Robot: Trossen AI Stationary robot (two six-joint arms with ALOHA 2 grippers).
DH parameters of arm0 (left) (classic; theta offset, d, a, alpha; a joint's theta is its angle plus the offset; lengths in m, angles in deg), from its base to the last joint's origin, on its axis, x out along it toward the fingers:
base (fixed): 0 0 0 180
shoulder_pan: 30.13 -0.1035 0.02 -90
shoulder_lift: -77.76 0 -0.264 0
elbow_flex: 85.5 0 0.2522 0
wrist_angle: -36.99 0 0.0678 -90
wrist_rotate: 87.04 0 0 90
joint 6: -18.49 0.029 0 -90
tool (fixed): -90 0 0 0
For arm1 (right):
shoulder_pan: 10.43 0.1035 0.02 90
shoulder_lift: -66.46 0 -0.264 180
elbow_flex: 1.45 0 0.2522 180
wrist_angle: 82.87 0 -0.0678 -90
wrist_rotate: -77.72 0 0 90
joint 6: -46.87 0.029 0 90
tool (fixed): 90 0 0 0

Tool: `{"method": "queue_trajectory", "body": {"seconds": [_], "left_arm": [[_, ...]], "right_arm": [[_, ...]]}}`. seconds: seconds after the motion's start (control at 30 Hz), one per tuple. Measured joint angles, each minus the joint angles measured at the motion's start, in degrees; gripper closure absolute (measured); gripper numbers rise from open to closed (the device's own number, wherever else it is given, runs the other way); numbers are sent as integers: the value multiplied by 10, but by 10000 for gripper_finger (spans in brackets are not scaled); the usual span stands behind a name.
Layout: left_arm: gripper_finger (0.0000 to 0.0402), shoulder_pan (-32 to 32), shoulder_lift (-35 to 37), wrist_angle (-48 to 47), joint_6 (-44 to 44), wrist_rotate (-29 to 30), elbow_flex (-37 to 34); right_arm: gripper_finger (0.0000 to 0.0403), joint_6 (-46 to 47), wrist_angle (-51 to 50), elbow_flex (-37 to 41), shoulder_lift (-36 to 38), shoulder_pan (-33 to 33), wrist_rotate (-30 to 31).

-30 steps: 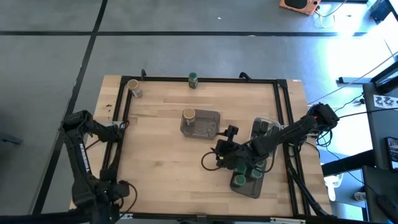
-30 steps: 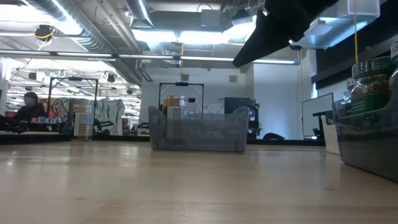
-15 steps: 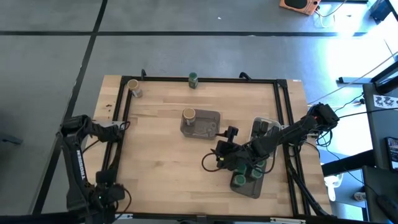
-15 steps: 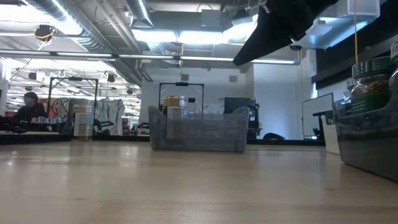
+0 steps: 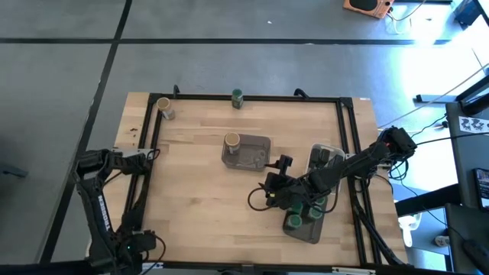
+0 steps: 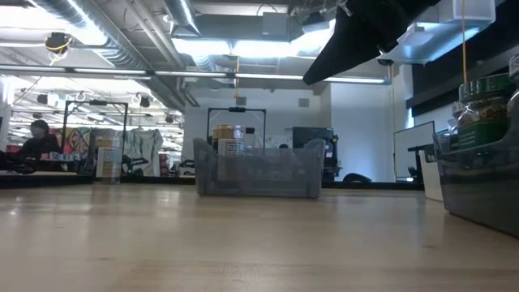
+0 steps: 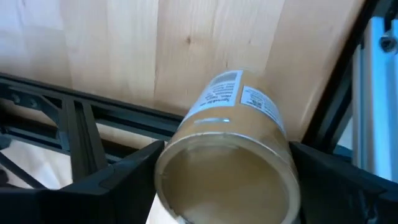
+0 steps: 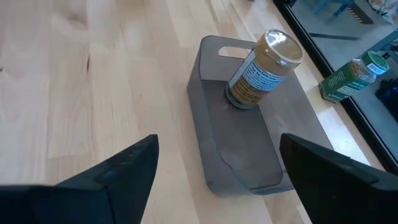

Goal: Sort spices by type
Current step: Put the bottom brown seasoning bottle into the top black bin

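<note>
The spices are round jars. One tan-lidded jar [image 7: 227,165] stands at the table's left edge by the black rail. My left gripper [image 5: 144,155] points down over it, open, one finger on each side of its lid. A second tan-lidded jar [image 5: 231,141] stands in the grey tray [image 5: 252,153] mid-table, and a third [image 5: 163,107] at the far left corner. One green-lidded jar [image 5: 237,97] stands at the far rail. Others [image 5: 293,221] sit in the right-hand tray [image 5: 306,231]. My right gripper [image 5: 275,177] hangs open above the wood between the two trays. My left gripper comes at the tan-lidded jar from above, with its fingers [image 7: 124,183] beside the lid's rim [image 7: 168,180]. I cannot tell whether they touch it.
A black frame rail [image 5: 248,98] runs around the tabletop. A clear tray [image 5: 325,155] with dark contents lies beyond the right-hand tray. Bare wood [image 5: 199,198] lies between the left rail and my right gripper.
My left arm has sunk over the jar at the table's left edge, its elbow swinging toward the near edge. Its gripper has stayed open.
</note>
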Motion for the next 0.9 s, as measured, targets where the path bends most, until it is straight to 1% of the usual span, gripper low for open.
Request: {"method": "queue_trajectory", "body": {"seconds": [0.23,0.3,0.4,0.5,0.57,0.7,0.9], "left_arm": [[75,0,0,38,-22,-6,-35],[89,-2,0,44,-35,-12,-43],[122,-10,2,49,-41,-15,-47],[125,-32,2,45,-33,-19,-45],[125,-56,1,40,-15,-17,-43],[125,-116,-1,21,40,7,-32],[125,-212,-1,-5,189,54,-2]], "right_arm": [[70,0,0,0,0,0,-3],[70,0,0,0,0,0,-17],[70,0,0,0,0,0,-21],[70,0,3,0,0,0,-21],[70,0,6,0,0,1,-22],[70,3,8,0,0,9,-35],[70,7,9,-1,0,31,-39]]}}
